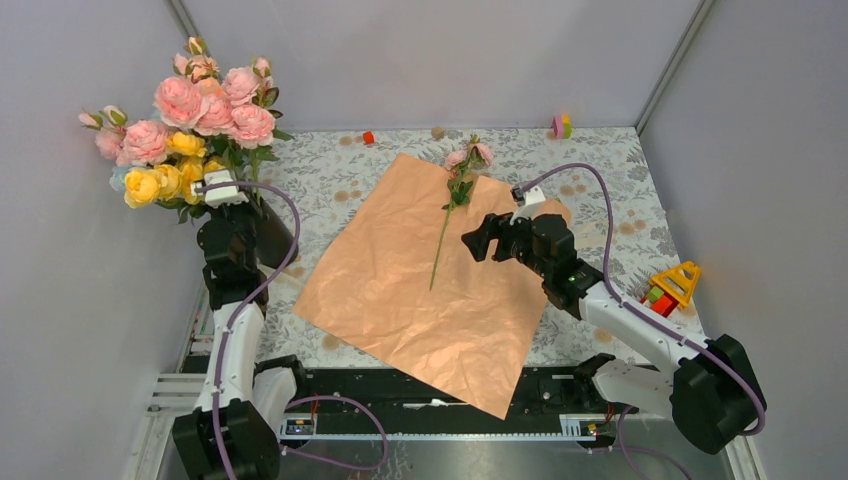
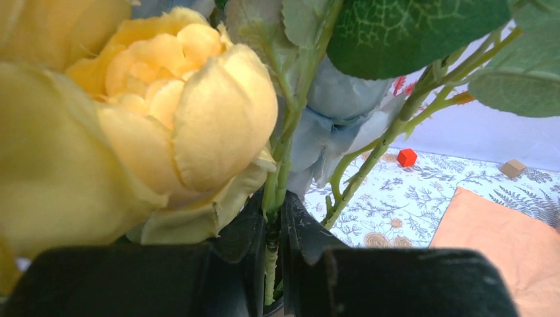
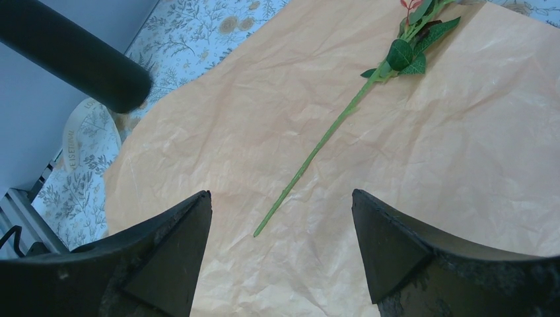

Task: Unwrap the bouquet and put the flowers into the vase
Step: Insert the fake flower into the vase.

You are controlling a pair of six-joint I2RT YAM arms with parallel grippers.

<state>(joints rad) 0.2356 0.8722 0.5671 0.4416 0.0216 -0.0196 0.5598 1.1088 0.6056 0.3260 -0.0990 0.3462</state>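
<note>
Right fingers [image 1: 482, 243] are spread wide and hold nothing. Just ahead of me at 12 o'clock a flower [image 3: 317, 148] lies on the paper [image 3: 429, 172], its foot near, head far at 1 o'clock. My left fingers [image 2: 275, 228], far at 11 o'clock, pinch a stem [image 2: 271, 271] at the vase [image 1: 275, 235].

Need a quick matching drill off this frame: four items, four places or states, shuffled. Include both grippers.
Items:
1. left gripper
2. right gripper
3. lone flower
4. red block

Places or states:
a. lying on the paper
b. shut on a stem
c. open over the paper
d. at the far edge of the cloth

Pairs: 1-b, 2-c, 3-a, 4-d
</note>
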